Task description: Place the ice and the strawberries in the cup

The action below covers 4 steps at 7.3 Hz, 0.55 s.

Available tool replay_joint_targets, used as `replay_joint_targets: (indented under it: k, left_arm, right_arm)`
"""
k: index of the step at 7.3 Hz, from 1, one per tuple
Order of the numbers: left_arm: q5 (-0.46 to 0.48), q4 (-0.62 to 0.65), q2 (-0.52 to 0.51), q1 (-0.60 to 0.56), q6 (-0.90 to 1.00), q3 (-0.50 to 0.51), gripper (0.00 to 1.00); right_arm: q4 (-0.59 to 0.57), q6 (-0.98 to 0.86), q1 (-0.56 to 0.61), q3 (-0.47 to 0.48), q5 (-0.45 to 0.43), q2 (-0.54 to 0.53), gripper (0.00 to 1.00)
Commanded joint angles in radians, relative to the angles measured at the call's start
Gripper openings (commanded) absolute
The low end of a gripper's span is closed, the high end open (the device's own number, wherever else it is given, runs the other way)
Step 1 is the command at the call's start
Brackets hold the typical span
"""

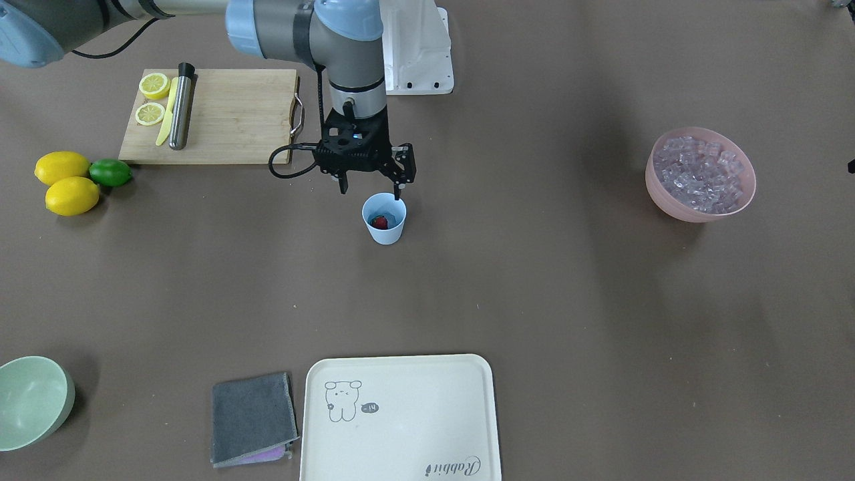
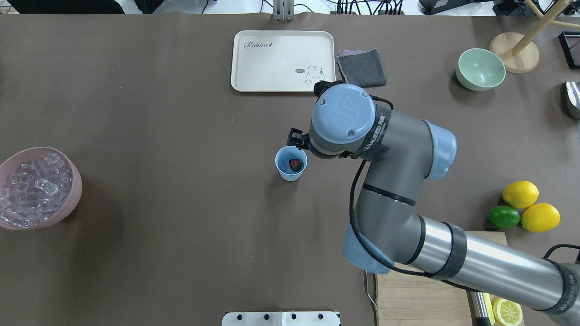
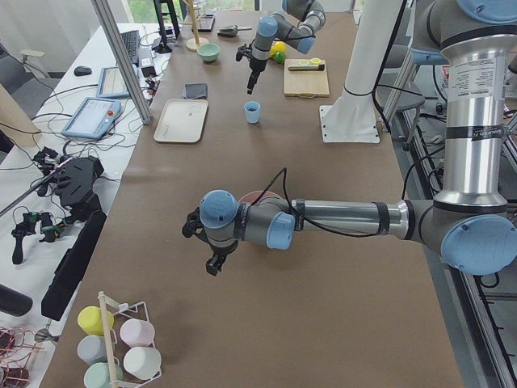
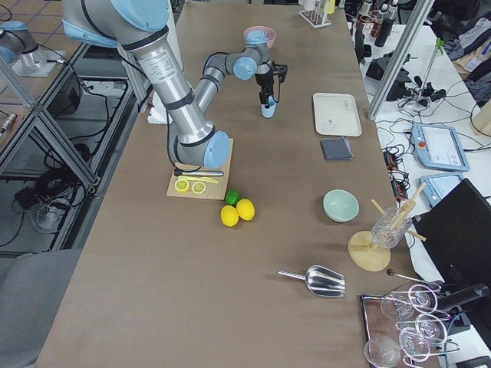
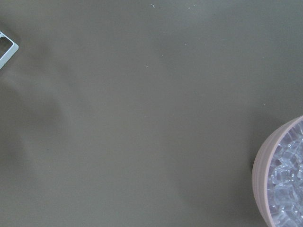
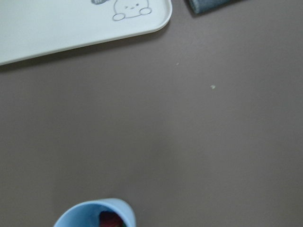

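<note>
The light blue cup stands upright mid-table, and the red strawberry lies inside it. They also show in the overhead view: cup, strawberry. My right gripper hovers just above the cup's rim on the robot's side, open and empty. The ice is heaped in a pink bowl far off on my left side, also seen in the left wrist view. My left gripper shows only in the exterior left view, near that bowl; it is open.
A wooden board with lemon halves and a knife lies behind the cup. Two lemons and a lime lie beside it. A cream tray, grey cloth and pale green bowl sit along the far edge.
</note>
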Motion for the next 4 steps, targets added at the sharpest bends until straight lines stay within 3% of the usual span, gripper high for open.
replay_joint_targets:
  k: [1,4]
  left_arm:
    - [0.015,-0.003,-0.006,0.000,0.008,0.038,0.99]
    - [0.016,0.127,-0.020,0.014,0.011,0.039,0.99]
  right_arm:
    - [-0.002,-0.201,0.144,0.072,0.137,-0.125,1.00]
    - [-0.002,-0.518,0.303,0.124,0.228,-0.279,1.00]
